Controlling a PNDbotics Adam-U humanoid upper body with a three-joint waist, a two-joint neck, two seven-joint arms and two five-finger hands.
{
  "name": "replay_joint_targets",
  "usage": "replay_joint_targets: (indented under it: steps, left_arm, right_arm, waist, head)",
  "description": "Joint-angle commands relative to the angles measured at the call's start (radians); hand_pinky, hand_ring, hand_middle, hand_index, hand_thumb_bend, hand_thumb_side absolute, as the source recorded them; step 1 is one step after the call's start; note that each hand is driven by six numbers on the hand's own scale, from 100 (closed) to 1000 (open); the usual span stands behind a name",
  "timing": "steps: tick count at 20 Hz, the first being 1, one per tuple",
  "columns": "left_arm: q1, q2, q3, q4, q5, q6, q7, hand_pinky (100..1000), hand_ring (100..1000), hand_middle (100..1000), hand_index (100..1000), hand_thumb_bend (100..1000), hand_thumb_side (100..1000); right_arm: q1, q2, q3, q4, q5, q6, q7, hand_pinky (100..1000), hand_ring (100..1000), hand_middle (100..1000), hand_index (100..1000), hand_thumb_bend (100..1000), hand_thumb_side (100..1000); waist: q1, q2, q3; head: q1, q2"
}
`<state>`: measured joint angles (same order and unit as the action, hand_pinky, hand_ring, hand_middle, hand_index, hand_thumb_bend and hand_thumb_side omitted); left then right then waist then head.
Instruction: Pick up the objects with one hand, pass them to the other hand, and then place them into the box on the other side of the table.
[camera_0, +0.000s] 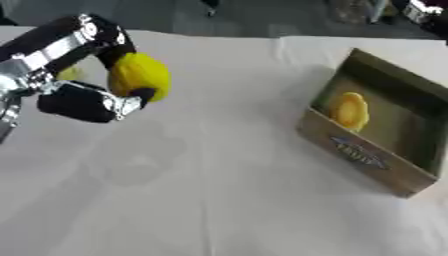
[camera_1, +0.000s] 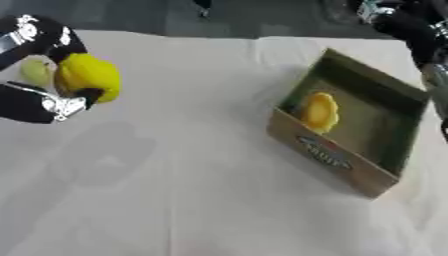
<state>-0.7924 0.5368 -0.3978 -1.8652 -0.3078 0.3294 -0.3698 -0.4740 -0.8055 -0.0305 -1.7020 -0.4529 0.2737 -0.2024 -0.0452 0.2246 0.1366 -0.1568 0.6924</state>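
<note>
Left hand (camera_0: 87, 97) at 10 o'clock, raised over the table (camera_0: 219, 190), fingers and thumb curled round one yellow fruit (camera_0: 138, 75). One paler fruit (camera_1: 35, 71) shows just behind it. One box (camera_0: 385, 165) at 3 o'clock, open, with one orange-yellow tart (camera_0: 348, 111) inside against its near-left wall. Right hand (camera_1: 402, 22) at 1 o'clock; finger state cannot be told.

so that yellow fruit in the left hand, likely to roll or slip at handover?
Probably. The yellow fruit looks rounded and smooth, so it could roll if set on the table. The left hand curls round only part of it, so it may slip. It keeps its shape, so likely stiff.
</note>
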Motion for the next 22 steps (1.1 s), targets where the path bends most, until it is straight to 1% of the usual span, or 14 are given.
replay_joint_targets:
  steps: [1,2,4,7,12,14,17,22]
  left_arm:
    - [-0.02,-0.017,0.004,-0.01,-0.014,-0.023,0.035,636,566,574,543,263,182]
    - [-0.02,-0.026,0.003,-0.008,-0.018,-0.03,0.044,636,565,573,543,263,182]
    - [-0.017,-0.043,0.003,-0.003,-0.023,-0.047,0.064,634,564,572,543,255,184]
    - [-0.011,-0.07,0.0,0.008,-0.029,-0.087,0.093,636,563,572,542,247,185]
    - [-0.009,-0.103,-0.007,0.03,-0.053,-0.151,0.122,634,561,568,541,247,180]
    - [-0.008,-0.11,-0.009,0.04,-0.062,-0.169,0.13,633,560,567,541,247,179]
    - [-0.004,-0.116,-0.012,0.054,-0.065,-0.183,0.14,631,557,564,540,247,181]
    - [0.0,-0.122,-0.017,0.067,-0.054,-0.199,0.153,633,556,563,539,246,175]
  right_arm:
    - [-0.016,-0.021,-0.012,-0.021,-0.006,0.0,0.003,868,807,742,830,450,280]
    - [-0.017,-0.02,-0.011,-0.021,-0.006,0.001,0.004,868,807,742,830,449,281]
    - [-0.021,-0.016,-0.009,-0.021,-0.005,0.002,0.007,868,808,743,830,447,282]
    - [-0.026,-0.011,-0.007,-0.022,-0.003,0.005,0.012,868,808,743,831,448,284]
    - [-0.04,-0.008,0.0,-0.027,0.007,0.008,0.024,870,812,747,835,449,287]
    - [-0.053,-0.011,0.01,-0.035,0.027,0.011,0.043,871,820,754,841,455,293]
    - [-0.084,-0.025,0.035,-0.059,0.104,0.012,0.106,875,834,767,847,478,294]
    - [-0.168,-0.043,0.105,-0.095,0.278,-0.001,0.288,883,859,794,856,524,299]
  waist:
    - [0.0,-0.018,-0.003]
    - [0.0,-0.018,-0.003]
    - [0.0,-0.018,-0.005]
    - [-0.002,-0.017,-0.008]
    - [-0.004,-0.017,-0.01]
    - [-0.004,-0.017,-0.011]
    - [-0.003,-0.018,-0.011]
    - [-0.004,-0.022,-0.012]
  head:
    - [-0.01,-0.002]
    - [-0.009,-0.001]
    - [0.007,0.003]
    - [0.021,0.006]
    - [0.016,0.006]
    - [0.013,0.005]
    - [0.006,0.004]
    - [-0.008,0.003]
